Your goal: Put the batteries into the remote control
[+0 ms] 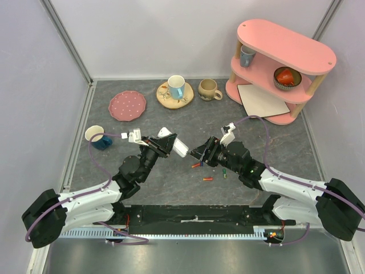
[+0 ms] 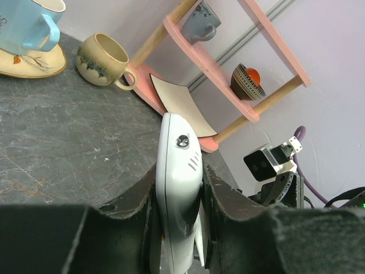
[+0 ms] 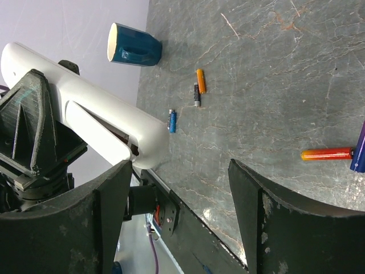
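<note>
My left gripper is shut on the white remote control and holds it above the table, its free end pointing right. In the left wrist view the remote stands edge-on, pinched between both fingers. My right gripper is open and empty, just right of the remote's end. Several batteries lie on the table below: a red-orange one, another and a green one. The right wrist view shows an orange battery, a blue one and a red-orange one.
A blue mug stands at the left. A pink plate, a cup on a saucer and a beige mug stand at the back. A pink shelf with a beige board fills the back right.
</note>
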Tool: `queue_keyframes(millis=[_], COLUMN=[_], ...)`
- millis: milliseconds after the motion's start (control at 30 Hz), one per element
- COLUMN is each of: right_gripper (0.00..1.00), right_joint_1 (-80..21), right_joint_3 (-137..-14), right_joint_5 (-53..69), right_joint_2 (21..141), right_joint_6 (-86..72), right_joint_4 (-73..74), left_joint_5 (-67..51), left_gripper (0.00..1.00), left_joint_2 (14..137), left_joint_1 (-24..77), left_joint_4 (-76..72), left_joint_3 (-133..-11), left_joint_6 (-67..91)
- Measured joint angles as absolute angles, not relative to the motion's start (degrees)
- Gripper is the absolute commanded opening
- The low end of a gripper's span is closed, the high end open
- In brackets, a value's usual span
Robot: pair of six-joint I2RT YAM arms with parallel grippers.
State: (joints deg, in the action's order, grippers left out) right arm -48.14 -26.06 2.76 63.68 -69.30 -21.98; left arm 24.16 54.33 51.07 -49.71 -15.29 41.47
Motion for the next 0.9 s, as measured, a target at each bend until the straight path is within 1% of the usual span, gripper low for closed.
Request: queue_keyframes(millis=[433,900], right_gripper=[0.81,0.83], right_joint_1=[-48.14,-48.16], right_joint_3=[-26.06,-26.06], right_joint_5=[3.01,3.01], right_joint_2=[63.24,61.82], right_joint_6=[-69.19,-68.47], right_joint_4=[-21.85,-18.26], left_joint_5=[23.88,23.66], left_gripper=[0.02,0.02], left_joint_2=[52.93,52.99], left_joint_1=[50.96,50.87], left_joint_4=[-48.12,-45.08], left_joint_3=[-15.29,-15.29], left_joint_6=[44.58,49.47])
